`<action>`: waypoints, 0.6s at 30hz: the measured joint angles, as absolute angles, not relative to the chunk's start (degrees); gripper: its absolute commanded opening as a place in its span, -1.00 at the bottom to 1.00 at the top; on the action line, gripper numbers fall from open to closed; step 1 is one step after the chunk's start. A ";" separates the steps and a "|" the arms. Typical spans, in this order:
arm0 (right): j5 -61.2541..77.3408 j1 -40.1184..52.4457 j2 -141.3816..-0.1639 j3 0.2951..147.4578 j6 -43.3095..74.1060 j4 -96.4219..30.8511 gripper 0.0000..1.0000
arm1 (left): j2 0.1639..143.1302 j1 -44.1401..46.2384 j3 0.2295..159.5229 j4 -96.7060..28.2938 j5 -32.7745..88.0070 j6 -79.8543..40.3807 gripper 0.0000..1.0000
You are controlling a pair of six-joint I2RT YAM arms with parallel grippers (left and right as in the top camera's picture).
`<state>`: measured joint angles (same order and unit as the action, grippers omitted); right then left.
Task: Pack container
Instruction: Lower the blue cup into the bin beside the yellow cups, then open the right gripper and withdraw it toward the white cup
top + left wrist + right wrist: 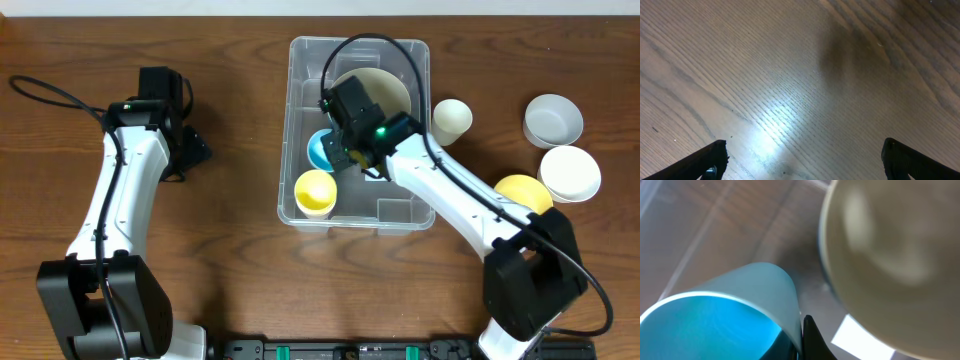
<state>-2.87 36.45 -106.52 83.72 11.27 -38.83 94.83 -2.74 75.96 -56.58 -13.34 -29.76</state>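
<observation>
The clear plastic container [300, 110] stands at the table's middle. Inside it are a cream bowl [385, 88], a yellow cup [316, 192] and a blue cup [321, 150]. My right gripper [345, 152] is inside the container, shut on the blue cup's wall. In the right wrist view the blue cup [725, 315] fills the lower left, with one finger inside and one outside the rim at my right gripper [801, 335]. The cream bowl [890, 255] is to the right, and the white label [852, 332] lies below it. My left gripper [802, 160] [195, 150] is open over bare wood, left of the container.
Right of the container stand a cream cup [451, 120], a grey bowl [553, 120], a white bowl [570, 172] and a yellow bowl [522, 192]. The right arm crosses the container's right rim.
</observation>
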 measured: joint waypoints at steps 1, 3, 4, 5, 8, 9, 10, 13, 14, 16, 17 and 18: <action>-2.66 36.69 -106.54 83.72 11.38 -38.87 -0.30 | 94.83 -2.74 75.96 -56.58 -13.34 -29.76 0.96; -2.31 36.99 -106.54 83.72 11.03 -38.76 -0.24 | 94.83 -2.74 75.96 -56.58 -13.34 -29.76 0.96; -2.20 37.10 -106.54 83.72 11.00 -38.76 -0.22 | 94.83 -2.74 75.96 -56.58 -13.34 -29.76 0.96; -2.11 37.15 -106.54 83.72 10.90 -38.72 -0.22 | 94.83 -2.74 75.96 -56.58 -13.34 -29.76 0.96; -2.13 37.15 -106.54 83.72 10.57 -37.78 -0.23 | 94.83 -2.74 75.96 -56.58 -13.34 -29.76 0.96; -2.13 37.15 -106.54 83.72 10.44 -37.63 -0.23 | 94.83 -2.74 75.96 -56.58 -13.34 -29.76 0.96; -2.11 37.15 -106.54 83.72 10.37 -37.65 -0.23 | 94.83 -2.74 75.96 -56.58 -13.34 -29.76 0.96; -2.15 37.01 -106.41 83.99 10.22 -38.02 -0.23 | 94.83 -2.74 75.96 -56.58 -13.34 -29.76 0.96; -2.31 36.97 -106.24 84.27 10.20 -38.54 -0.23 | 94.83 -2.74 75.96 -56.58 -13.34 -29.76 0.96; -3.18 36.77 -105.21 84.84 10.17 -39.59 -0.25 | 94.83 -2.74 75.96 -56.58 -13.34 -29.76 0.96; -4.10 36.56 -104.14 85.25 10.17 -40.45 -0.26 | 94.83 -2.74 75.96 -56.58 -13.34 -29.78 0.96; -5.15 36.29 -102.94 85.71 10.20 -41.15 -0.27 | 94.83 -2.74 75.96 -56.58 -13.34 -29.76 0.96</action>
